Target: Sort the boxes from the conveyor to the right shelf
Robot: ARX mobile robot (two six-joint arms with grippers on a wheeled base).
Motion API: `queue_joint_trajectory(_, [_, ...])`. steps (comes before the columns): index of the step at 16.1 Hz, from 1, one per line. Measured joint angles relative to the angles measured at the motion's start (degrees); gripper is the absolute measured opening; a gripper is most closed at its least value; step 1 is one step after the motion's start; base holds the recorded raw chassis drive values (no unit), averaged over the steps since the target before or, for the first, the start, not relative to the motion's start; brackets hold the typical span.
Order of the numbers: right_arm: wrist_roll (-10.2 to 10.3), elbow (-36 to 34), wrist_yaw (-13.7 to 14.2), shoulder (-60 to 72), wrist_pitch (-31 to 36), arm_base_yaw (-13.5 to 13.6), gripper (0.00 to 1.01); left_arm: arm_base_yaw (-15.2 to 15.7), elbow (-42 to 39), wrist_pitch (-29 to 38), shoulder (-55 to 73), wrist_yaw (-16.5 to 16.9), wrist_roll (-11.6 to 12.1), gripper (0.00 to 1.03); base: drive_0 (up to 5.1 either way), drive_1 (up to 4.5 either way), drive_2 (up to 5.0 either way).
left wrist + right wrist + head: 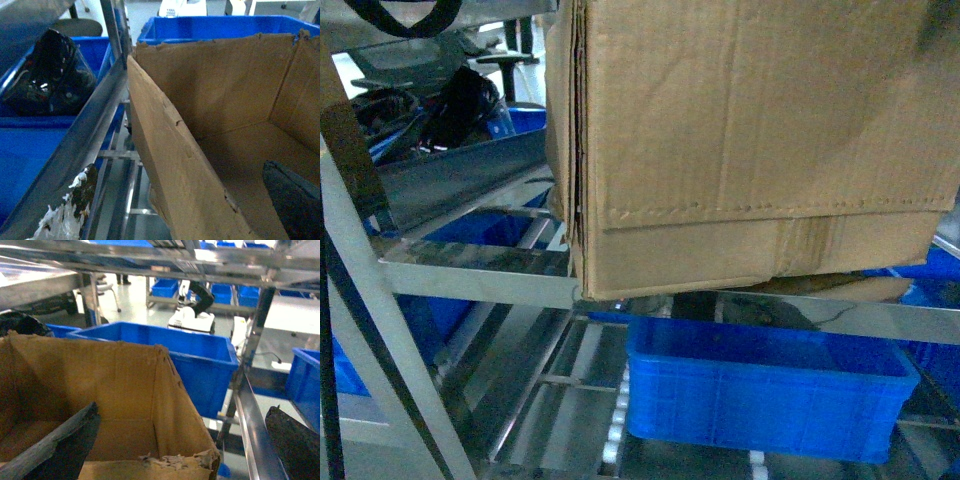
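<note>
I hold the box [750, 150] over the shelf [470, 270] rail; my jaws' set I cannot tell. I should lower it level, clear of the bin [760, 395].

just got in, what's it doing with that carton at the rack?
The robot is holding a large open-topped cardboard box up at the steel shelf. In the head view the box's bottom edge sits about level with the front rail, above a blue bin on the lower tier. Both wrist views look into the box, which appears empty, with more blue bins behind it. A dark gripper finger shows inside the box in each wrist view, so each arm seems to grip a side wall, though the jaws themselves are out of sight.
</note>
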Motion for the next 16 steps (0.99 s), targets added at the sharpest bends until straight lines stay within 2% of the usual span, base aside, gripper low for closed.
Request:
queue_joint_trajectory(1, [-0.4,-0.8,-0.6,-0.4,1.7,0.0,0.98,-0.2,-1.7,2.7,-1.0,-0.6,1.2,0.98,0.3,4.07,-3.5])
queue_joint_trajectory(2, [-1.3,-2.1,-1.4,-1.3,4.2,0.4,0.98,-0.7,-4.2,8.2,-3.1,-0.8,4.0,0.98,0.3,4.07,-3.5])
queue_joint_trajectory(4, [-1.7,-4.0,-3.0,-2.5,6.9,0.8,0.98,-1.4,-7.9,17.1,-5.9,-1.3,8.5,0.98,0.3,4.07,-3.5])
queue_joint_trajectory(6, [-2.0,-5.1,-3.0,-2.8,7.5,0.8,0.98,-1.8,-9.5,21.1,-7.1,-0.9,10.7,0.98,0.3,4.07,-3.5])
queue_joint_trajectory(8, [-2.1,-6.3,-3.7,-3.1,8.4,0.8,0.98,-2.2,-11.1,21.2,-7.7,-0.4,12.1,0.98,0.3,4.07,-3.5])
queue_joint_trajectory(9, [-2.1,-6.9,-4.4,-4.3,8.3,0.7,0.98,-2.3,-12.7,17.3,-9.6,-0.9,11.9,0.98,0.3,4.07,-3.5])
queue_joint_trajectory(11, [-2.1,-9.0,-6.3,-7.8,7.7,0.5,0.98,-2.2,-15.3,11.9,-14.3,-2.8,9.2,0.98,0.3,4.07,-3.5])
queue_joint_trajectory(13, [-2.0,-10.8,-7.5,-11.5,5.9,-0.6,0.98,-1.9,-17.4,6.1,-19.4,-4.1,5.3,0.98,0.3,4.07,-3.5])
queue_joint_trajectory(16, [-1.9,-12.7,-6.6,-16.7,0.1,-2.8,0.98,-0.7,-19.3,-5.0,-24.4,-5.3,-1.5,0.98,0.3,4.07,-3.5])
